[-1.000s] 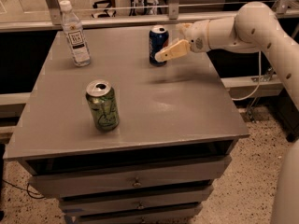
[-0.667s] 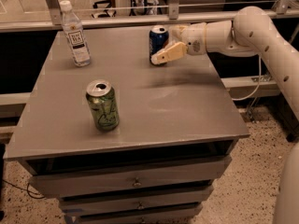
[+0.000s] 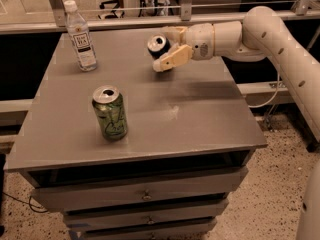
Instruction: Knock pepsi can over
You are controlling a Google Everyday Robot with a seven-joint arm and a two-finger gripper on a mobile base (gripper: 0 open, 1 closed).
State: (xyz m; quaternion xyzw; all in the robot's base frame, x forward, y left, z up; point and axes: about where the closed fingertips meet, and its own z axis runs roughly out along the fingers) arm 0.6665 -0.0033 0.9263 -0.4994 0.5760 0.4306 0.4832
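Up near the far edge of the table [image 3: 200,109], the open gripper [image 3: 165,49] brackets the tilted pepsi can [image 3: 158,44].

On the table [image 3: 200,119] the bottle [image 3: 81,39] stands back left, with the green can [image 3: 110,115] nearer the front. The pepsi can [image 3: 158,43] leans tilted at back centre. The gripper [image 3: 162,49] reaches in from its right, one finger behind it and one before.
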